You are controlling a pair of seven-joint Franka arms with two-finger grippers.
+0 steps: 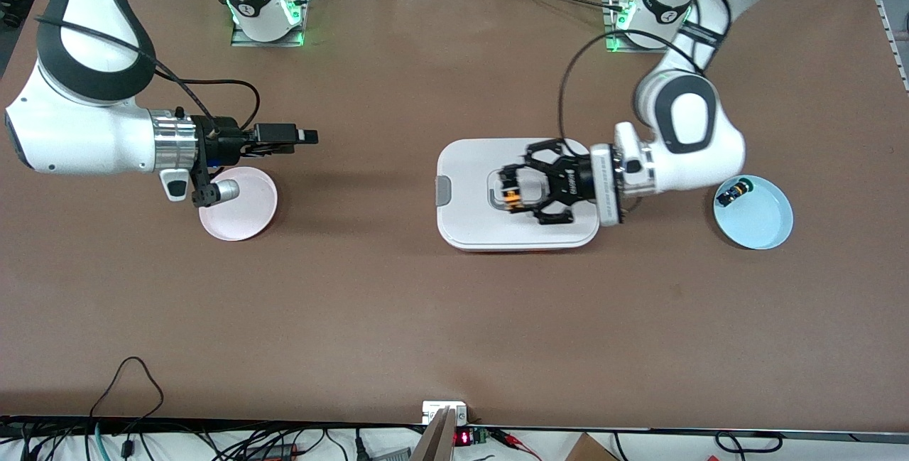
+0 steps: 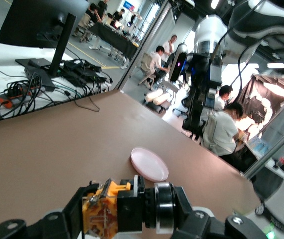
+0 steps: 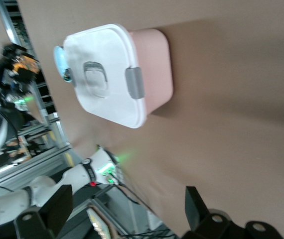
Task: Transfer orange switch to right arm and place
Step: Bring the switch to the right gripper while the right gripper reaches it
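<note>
You are looking at a robotics lab set inside a large open workspace. Two white robot arms are standing bolted to metal plates on a broad brown table [image 1: 398, 305], their bases glowing green, with cables trailing over the tabletop. Along the table's edge nearest the front camera, loose wires and a small red digital readout [image 1: 461, 438] are lying in a tangle. Past the table, the left wrist view is showing people sitting at desks [image 2: 224, 124], a dark monitor [image 2: 37, 22] standing over cables and power strips, rows of workbenches, ceiling strip lights and aluminium framing.
</note>
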